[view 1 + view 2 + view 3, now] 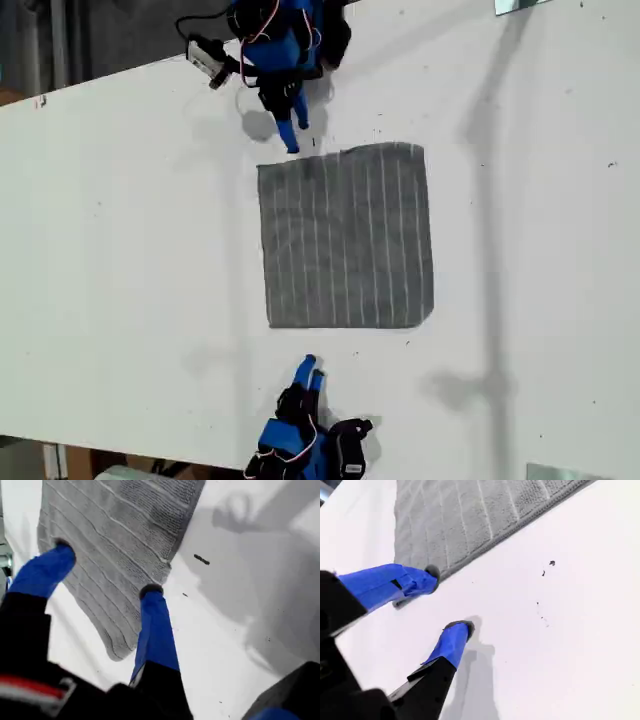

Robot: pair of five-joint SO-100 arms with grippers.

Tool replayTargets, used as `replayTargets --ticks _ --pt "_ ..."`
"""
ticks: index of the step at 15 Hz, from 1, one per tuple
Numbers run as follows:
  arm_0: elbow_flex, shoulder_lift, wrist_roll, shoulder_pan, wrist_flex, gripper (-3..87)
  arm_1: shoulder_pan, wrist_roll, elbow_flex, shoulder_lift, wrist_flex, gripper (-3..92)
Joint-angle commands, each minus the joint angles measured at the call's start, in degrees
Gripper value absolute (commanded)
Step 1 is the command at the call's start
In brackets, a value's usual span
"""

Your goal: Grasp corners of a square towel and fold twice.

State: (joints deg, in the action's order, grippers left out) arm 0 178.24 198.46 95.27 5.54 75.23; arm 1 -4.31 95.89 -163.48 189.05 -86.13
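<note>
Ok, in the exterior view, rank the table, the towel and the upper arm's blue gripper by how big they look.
Largest: table.
Next: towel.
Smallest: upper arm's blue gripper.

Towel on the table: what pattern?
Dark grey towel, thin pale evenly spaced stripes; clearest in exterior view.

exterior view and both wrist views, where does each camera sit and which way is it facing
exterior view: overhead, looking down on the towel and table; both arms show.
first wrist view: on my first gripper, open jaws over a towel corner.
second wrist view: on my second gripper, open beside the towel edge.
shared: the towel.
</note>
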Motion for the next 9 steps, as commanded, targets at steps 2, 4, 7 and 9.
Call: replayTargets --ticks 2,4,7,9 --pt "-0.18 0.26 1.49 0.97 0.62 18.9 4.04 0.62 4.66 -0.18 0.79 33.4" --pt "-0.18 0.26 0.79 0.88 0.62 18.9 4.31 0.62 3.6 -0.18 4.66 28.4" --pt "-0.18 0.26 -0.7 0.88 0.62 17.3 -0.18 0.09 3.78 -0.18 -0.97 28.4" --pt "-0.26 0.26 -3.25 0.79 0.7 18.4 3.52 0.18 5.1 -0.18 -1.67 37.7"
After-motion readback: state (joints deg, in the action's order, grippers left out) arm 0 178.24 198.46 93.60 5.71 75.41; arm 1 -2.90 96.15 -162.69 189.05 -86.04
